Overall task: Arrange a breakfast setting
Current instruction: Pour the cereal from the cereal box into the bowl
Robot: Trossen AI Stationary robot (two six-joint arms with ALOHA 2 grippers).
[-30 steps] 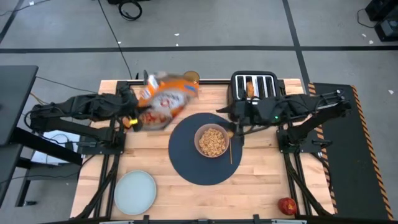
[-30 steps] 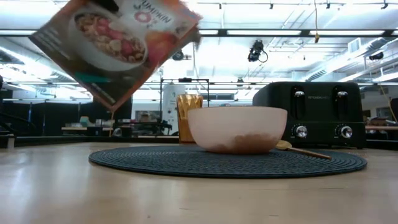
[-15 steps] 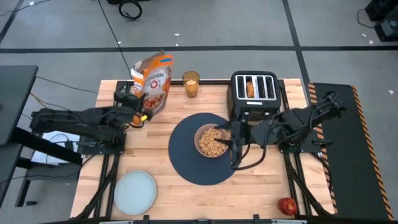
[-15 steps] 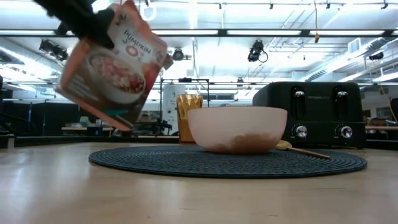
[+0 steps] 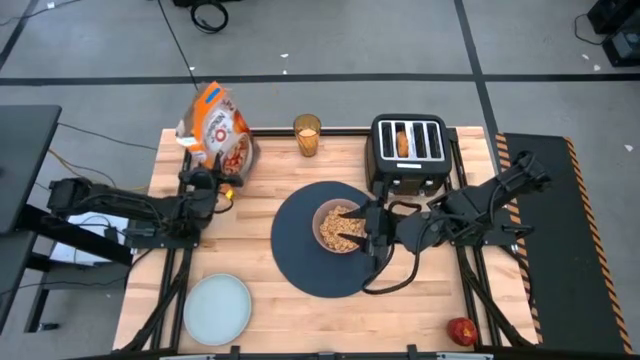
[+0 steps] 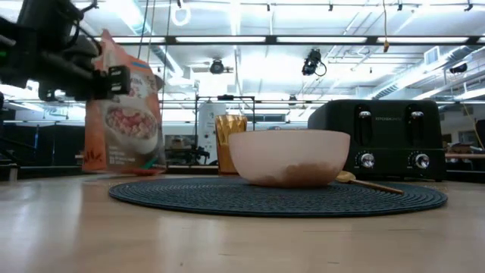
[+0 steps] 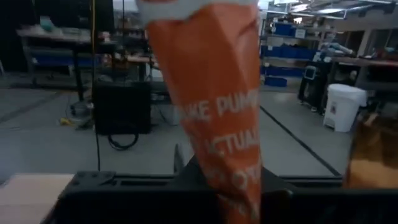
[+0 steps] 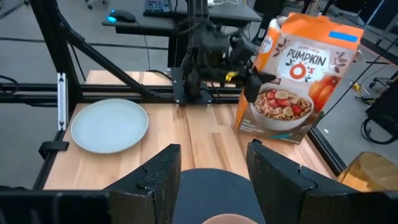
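From above, we see the dark-blue mat (image 5: 331,238) at the middle of the table, and we place everything else against it. On it sits the bowl (image 5: 340,226) filled with cereal. The right gripper (image 5: 371,232) hovers over the bowl's right edge, and the gold spoon is hidden under it, so we cannot place it here. The toaster (image 5: 408,148) stands behind the mat to the right, with toast (image 5: 402,142) in one slot. The amber juice glass (image 5: 307,135) stands behind the mat. The cereal box (image 5: 214,132) is held tilted behind and left of the mat, with the left gripper (image 5: 213,180) on its near side. The pale plate (image 5: 217,308) lies in front of the mat to the left; the red apple (image 5: 461,331) lies in front to the right, well apart.

At table level, we see the spoon (image 6: 367,183) lying on the mat just beside the bowl, on the toaster's side.

In the left wrist view, the orange box fills the gap between the dark fingers, which are clamped on it.

In the right wrist view, the fingers (image 8: 277,171) stand apart with nothing between them.
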